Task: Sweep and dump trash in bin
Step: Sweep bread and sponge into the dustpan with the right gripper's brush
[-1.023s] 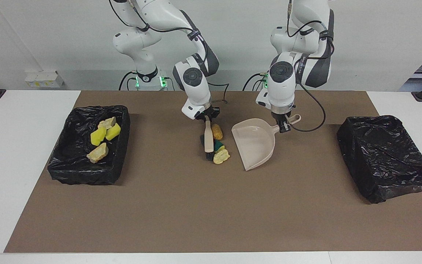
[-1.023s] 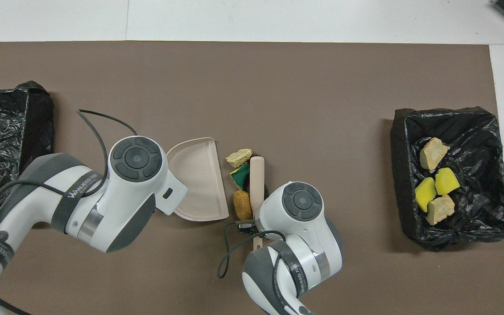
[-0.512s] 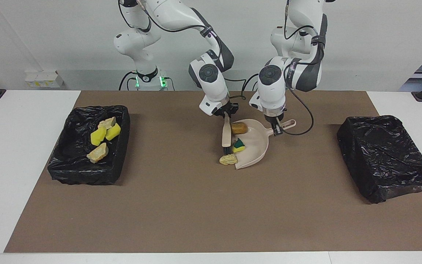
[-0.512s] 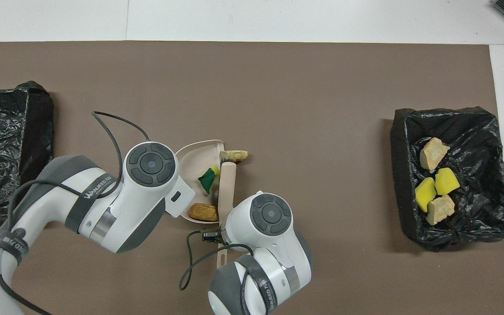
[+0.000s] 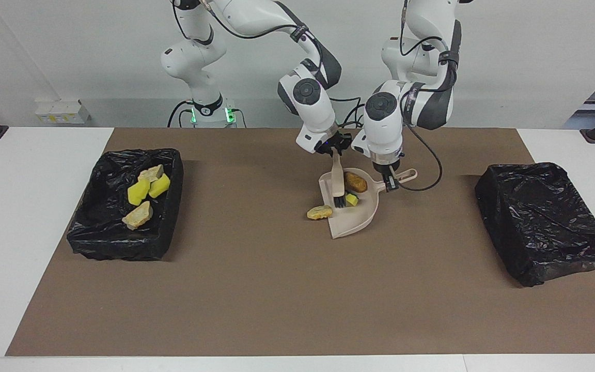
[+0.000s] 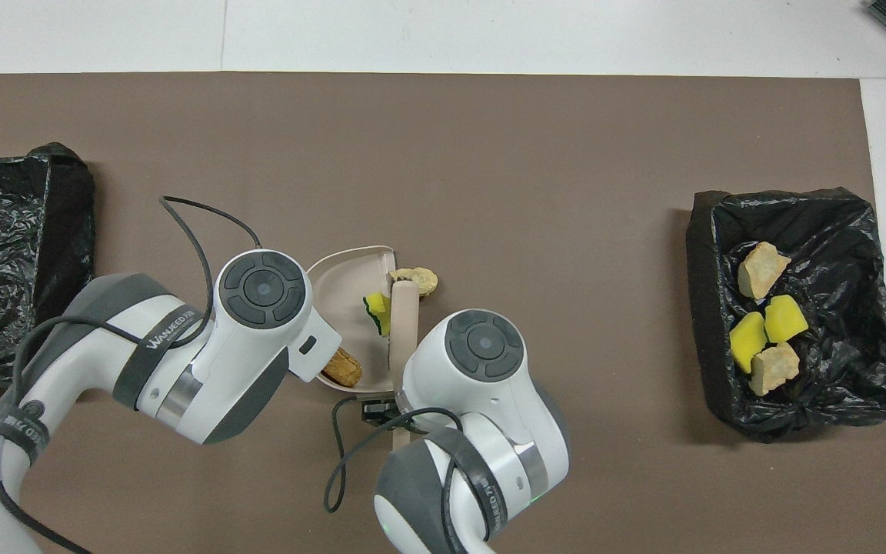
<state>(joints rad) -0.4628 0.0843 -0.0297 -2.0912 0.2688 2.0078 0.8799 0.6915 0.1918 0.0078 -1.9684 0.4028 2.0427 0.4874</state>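
Swept inward, brush (image 5: 337,182) leans over dustpan (image 5: 355,219) under right end effector (image 5: 334,151).

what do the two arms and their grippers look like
Both arms are glossy white with rounded shells, dark grey joint sections and round dark caps on the wrists. The left arm bears grey lettering. Black cables loop off both wrists. The left gripper and right gripper are small and black. Green lights glow at the right arm's base.

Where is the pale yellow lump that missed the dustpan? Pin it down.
The pale yellow lump lies on the brown mat mid-table, just outside the dustpan mouth on its right-arm side, beside the brush bristles; the overhead view shows it at the pan's farthest corner.
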